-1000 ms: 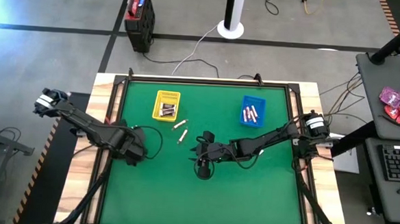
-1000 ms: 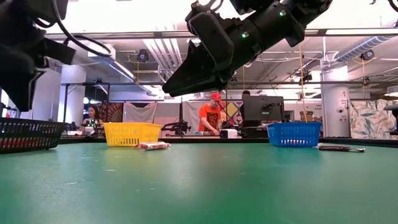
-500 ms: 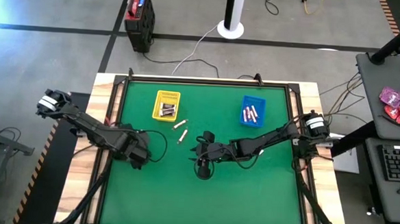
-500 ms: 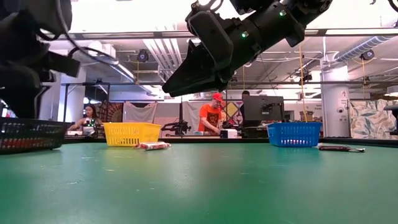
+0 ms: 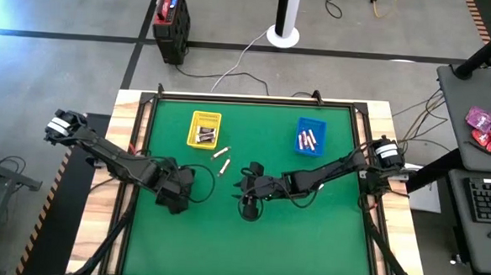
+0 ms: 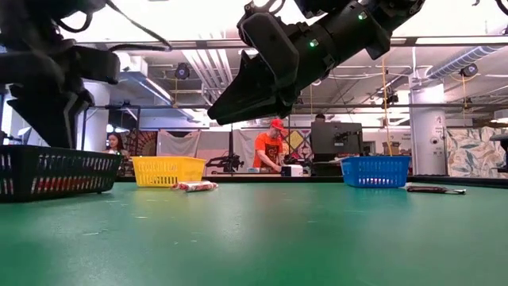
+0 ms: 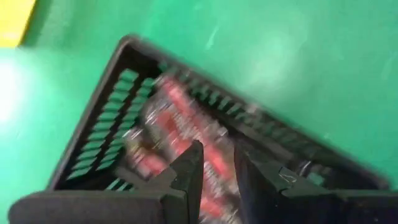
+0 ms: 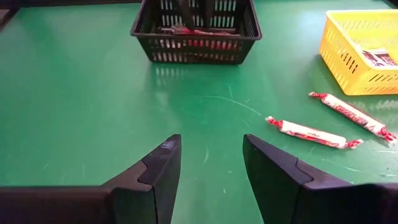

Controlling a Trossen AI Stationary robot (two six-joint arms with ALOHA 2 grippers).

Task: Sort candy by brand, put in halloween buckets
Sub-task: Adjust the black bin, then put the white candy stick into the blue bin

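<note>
We can't read any brand on the two white-and-red candy bars point(image 8: 311, 132) lying near the yellow bin point(image 8: 364, 53). Left gripper point(image 7: 214, 165) is open in the black bin; reddish wrappers inside. Right gripper point(image 8: 208, 162) hangs spread, nothing in it.

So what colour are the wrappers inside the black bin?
Reddish-pink candy in the black bin; the left wrist view shows it best.
</note>
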